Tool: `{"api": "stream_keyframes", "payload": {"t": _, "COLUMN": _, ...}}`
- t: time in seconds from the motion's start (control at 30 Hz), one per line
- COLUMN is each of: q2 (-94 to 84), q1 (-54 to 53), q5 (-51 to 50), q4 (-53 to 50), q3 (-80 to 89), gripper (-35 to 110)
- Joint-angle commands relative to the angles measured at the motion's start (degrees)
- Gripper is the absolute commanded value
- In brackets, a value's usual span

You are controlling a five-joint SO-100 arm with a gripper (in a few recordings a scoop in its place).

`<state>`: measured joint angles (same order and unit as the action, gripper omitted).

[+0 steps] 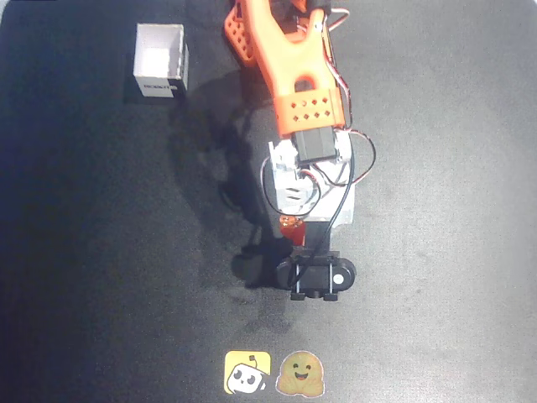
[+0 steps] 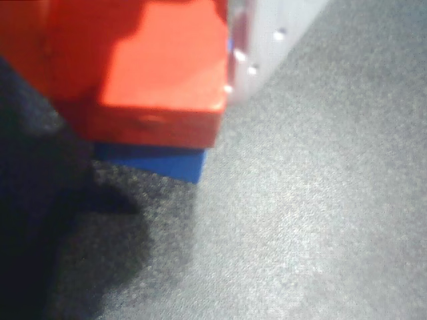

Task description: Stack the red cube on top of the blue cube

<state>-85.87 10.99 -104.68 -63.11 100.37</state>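
A: From the overhead view, what do you make of it?

B: The orange arm reaches down the middle of the dark worktop, and the claw is mostly hidden under its own white wrist body. A sliver of the red cube peeks out just below that body. A white open box sits well apart at upper left, and two stickers lie near the bottom edge. I can't read the jaws from here.

A: And the wrist view?

B: Much closer. The red cube sits over the blue cube, whose edge shows right beneath it. A pale finger lies against the red cube's right side, so I judge the claw clamped on the red cube, though the other finger is hidden.

A: Is it resting on the blue one?

B: Looks touching or nearly so; the blur won't settle it.

A: So how to finish well?

B: Check the edges line up, lower until the weight is borne, then part the jaws slowly and lift straight up so nothing drags sideways.
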Motion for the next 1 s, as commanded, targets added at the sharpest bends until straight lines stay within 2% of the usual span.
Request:
{"api": "stream_keyframes", "payload": {"t": 0.0, "q2": -3.7, "q1": 0.1, "q5": 0.0, "q4": -0.2, "q3": 0.0, "gripper": 1}}
{"api": "stream_keyframes", "payload": {"t": 0.1, "q2": -3.7, "q1": 0.4, "q5": 0.2, "q4": 0.0, "q3": 0.0, "gripper": 11}}
{"api": "stream_keyframes", "payload": {"t": 0.4, "q2": -3.4, "q1": 0.7, "q5": 0.3, "q4": 0.6, "q3": -1.5, "gripper": 26}}
{"api": "stream_keyframes", "payload": {"t": 0.97, "q2": -6.8, "q1": 2.6, "q5": -1.8, "q4": 0.6, "q3": -3.6, "gripper": 30}}
